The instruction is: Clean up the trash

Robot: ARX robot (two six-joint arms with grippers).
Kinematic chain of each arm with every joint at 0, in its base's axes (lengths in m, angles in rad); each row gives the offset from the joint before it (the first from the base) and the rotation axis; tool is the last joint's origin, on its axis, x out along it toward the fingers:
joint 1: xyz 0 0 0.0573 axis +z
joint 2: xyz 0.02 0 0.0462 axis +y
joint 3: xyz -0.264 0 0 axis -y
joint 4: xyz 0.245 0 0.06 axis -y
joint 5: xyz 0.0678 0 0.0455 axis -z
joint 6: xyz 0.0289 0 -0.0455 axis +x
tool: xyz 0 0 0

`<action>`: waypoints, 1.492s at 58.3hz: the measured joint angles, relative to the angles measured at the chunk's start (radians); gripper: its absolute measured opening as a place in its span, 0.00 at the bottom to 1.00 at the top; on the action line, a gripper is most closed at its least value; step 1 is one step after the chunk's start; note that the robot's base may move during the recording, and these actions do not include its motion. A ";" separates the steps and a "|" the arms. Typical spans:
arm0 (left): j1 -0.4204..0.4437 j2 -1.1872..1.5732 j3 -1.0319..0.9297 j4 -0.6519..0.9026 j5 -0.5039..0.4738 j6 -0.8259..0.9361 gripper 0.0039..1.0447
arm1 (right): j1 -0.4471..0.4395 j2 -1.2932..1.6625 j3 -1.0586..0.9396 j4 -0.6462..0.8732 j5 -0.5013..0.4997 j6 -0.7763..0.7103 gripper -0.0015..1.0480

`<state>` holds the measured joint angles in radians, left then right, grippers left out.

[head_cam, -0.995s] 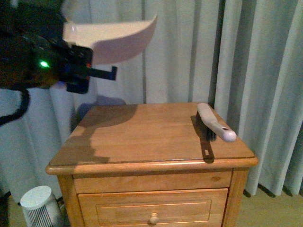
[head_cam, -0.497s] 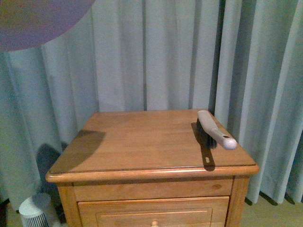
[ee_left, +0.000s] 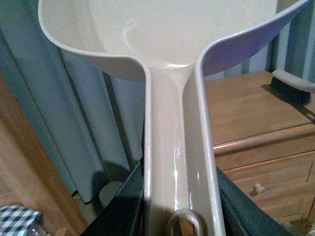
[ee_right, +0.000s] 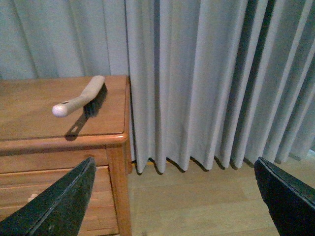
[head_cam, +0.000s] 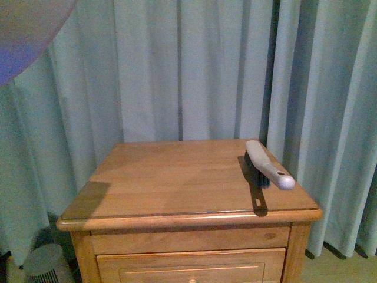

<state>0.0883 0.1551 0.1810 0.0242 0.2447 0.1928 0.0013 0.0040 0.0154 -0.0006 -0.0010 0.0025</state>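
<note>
A brush (head_cam: pixel 268 164) is lying bristles down along the right edge of the wooden table (head_cam: pixel 177 177), its pale handle pointing toward the front and casting a shadow there. Pale curtains (head_cam: pixel 177 71) are hanging behind and beside the table. A drawer (head_cam: pixel 188 268) with a round knob (ee_left: pixel 256 189) is sitting under the top. A small white ribbed canister (head_cam: pixel 44 262) is standing on the floor left of the table. A beige dustpan (ee_left: pixel 167 29) is hanging high at the left, clear of the table.
</note>
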 joint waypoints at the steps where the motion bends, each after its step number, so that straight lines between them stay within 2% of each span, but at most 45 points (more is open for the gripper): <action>1: 0.006 0.000 -0.003 0.000 0.000 -0.001 0.26 | 0.000 0.000 0.000 0.000 0.000 0.000 0.93; 9: 0.005 -0.009 -0.013 -0.007 -0.017 -0.018 0.26 | 0.001 0.001 0.000 0.001 0.008 -0.003 0.93; 10: 0.003 -0.010 -0.014 -0.007 -0.019 -0.021 0.26 | 0.017 0.008 0.000 0.017 0.060 -0.023 0.93; 12: 0.002 -0.011 -0.015 -0.008 -0.020 -0.023 0.26 | 0.072 0.044 0.000 0.078 0.235 -0.057 0.93; 16: 0.000 -0.011 -0.016 -0.009 -0.021 -0.026 0.26 | 0.137 0.145 0.015 0.106 0.451 -0.072 0.93; 18: 0.000 -0.011 -0.016 -0.009 -0.021 -0.026 0.26 | 0.150 0.245 0.043 0.104 0.508 -0.053 0.93; 29: 0.000 -0.011 -0.016 -0.009 -0.021 -0.030 0.26 | 0.186 0.695 0.332 0.048 0.352 0.122 0.93; 36: 0.000 -0.011 -0.016 -0.010 -0.021 -0.030 0.26 | 0.248 1.099 0.680 -0.026 0.265 0.208 0.93; 52: 0.000 -0.011 -0.016 -0.010 -0.024 -0.031 0.26 | 0.322 1.527 1.100 -0.195 0.213 0.306 0.93; 62: 0.000 -0.011 -0.016 -0.010 -0.024 -0.031 0.26 | 0.341 1.692 1.232 -0.265 0.210 0.356 0.93; 87: 0.000 -0.011 -0.016 -0.010 -0.024 -0.031 0.26 | 0.372 1.878 1.406 -0.261 0.219 0.377 0.93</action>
<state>0.0879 0.1436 0.1646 0.0147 0.2207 0.1623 0.3733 1.8820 1.4212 -0.2615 0.2180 0.3790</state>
